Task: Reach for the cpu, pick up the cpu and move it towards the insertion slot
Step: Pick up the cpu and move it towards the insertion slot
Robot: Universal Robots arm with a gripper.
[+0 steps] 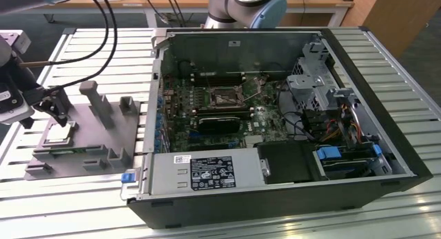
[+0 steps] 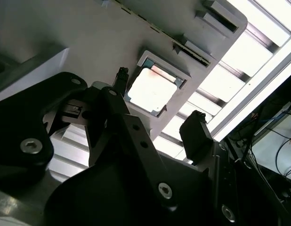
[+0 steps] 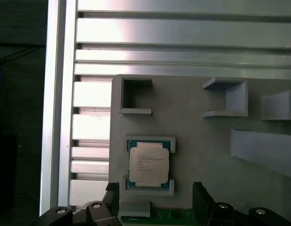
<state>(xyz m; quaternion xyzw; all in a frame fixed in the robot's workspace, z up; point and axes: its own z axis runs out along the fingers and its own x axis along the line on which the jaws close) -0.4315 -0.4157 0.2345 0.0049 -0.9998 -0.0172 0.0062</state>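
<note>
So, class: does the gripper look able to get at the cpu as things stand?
Probably yes. The gripper hangs open over the cpu, which lies flat and uncovered in its recess on the grey tray; nothing stands between them.

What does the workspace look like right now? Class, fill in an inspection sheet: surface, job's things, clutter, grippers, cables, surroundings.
Surface: slatted metal table carrying grey tray and open computer case.
Job's things: cpu lying in a tray recess; insertion slot inside the case.
Clutter: green circuit strip in the tray.
Grippers: gripper over the cpu, fingers open, holding nothing.
Cables: black cables over the table.
Surroundings: wooden desks behind.
</note>
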